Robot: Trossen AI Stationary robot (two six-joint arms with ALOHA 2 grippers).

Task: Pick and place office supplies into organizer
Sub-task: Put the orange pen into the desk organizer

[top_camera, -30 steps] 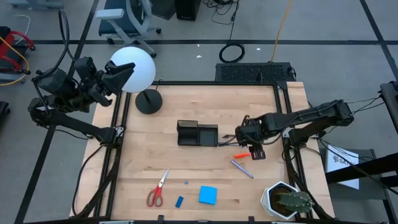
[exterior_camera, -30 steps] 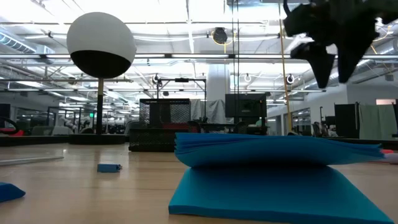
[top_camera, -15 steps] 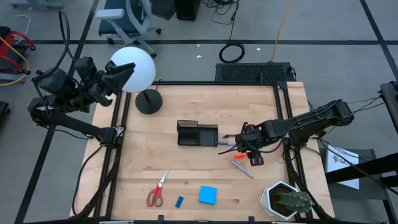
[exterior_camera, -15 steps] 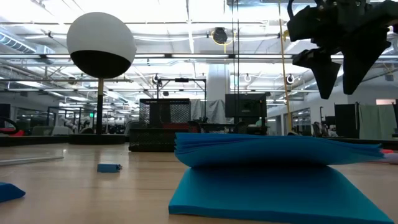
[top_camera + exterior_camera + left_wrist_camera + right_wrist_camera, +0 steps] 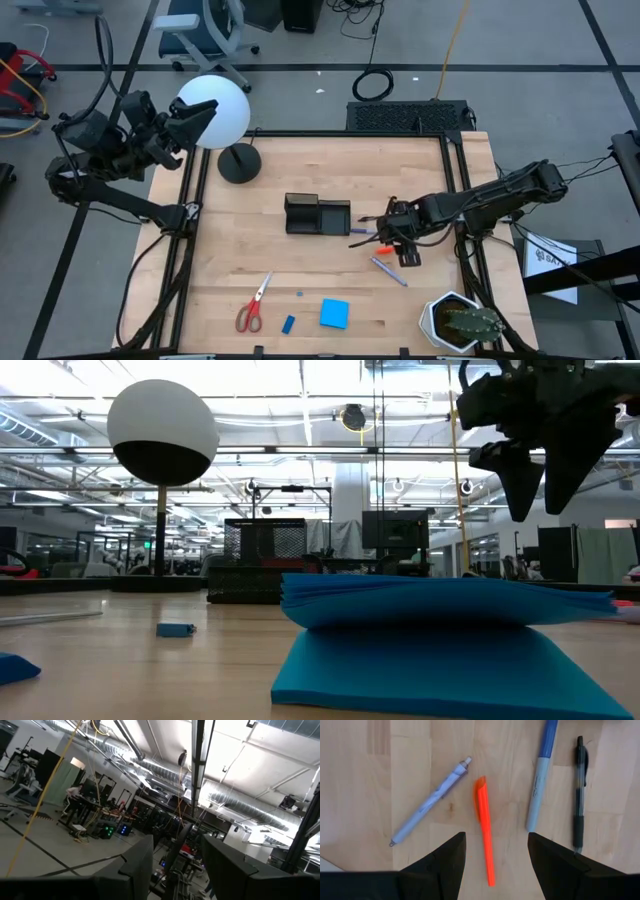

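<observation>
Right gripper (image 5: 495,865): fingers (image 5: 437,870) stand wide apart and hold nothing. The orange marker (image 5: 484,835) lies flat on the desk (image 5: 250,260) in the gap between them, untouched. This gripper hangs just right of the organizer (image 5: 317,215), pointing down at the desk.

Beside the orange marker, on one side: a light purple pen (image 5: 430,802), lying at a slant. On the other side: a white marker with a blue cap (image 5: 541,775), then a thin black pen (image 5: 578,790), both roughly parallel to the orange marker. None of the four touch each other. In the high view all of them sit close to the organizer's right end.

The organizer, black, sits near the middle of the desk. I cannot tell what is in its compartments.

Toward the front edge of the desk from the organizer: red-handled scissors (image 5: 253,303), a small blue eraser (image 5: 288,324), a blue square notepad (image 5: 334,314). All lie well apart from the organizer.

Potted cactus (image 5: 462,322) stands at the front right corner. The lamp (image 5: 220,115), white globe on round black base, stands behind and left of the organizer.

Left gripper (image 5: 195,120): raised off the desk's back left corner, next to the lamp globe, fingers (image 5: 135,865) apart, empty.
</observation>
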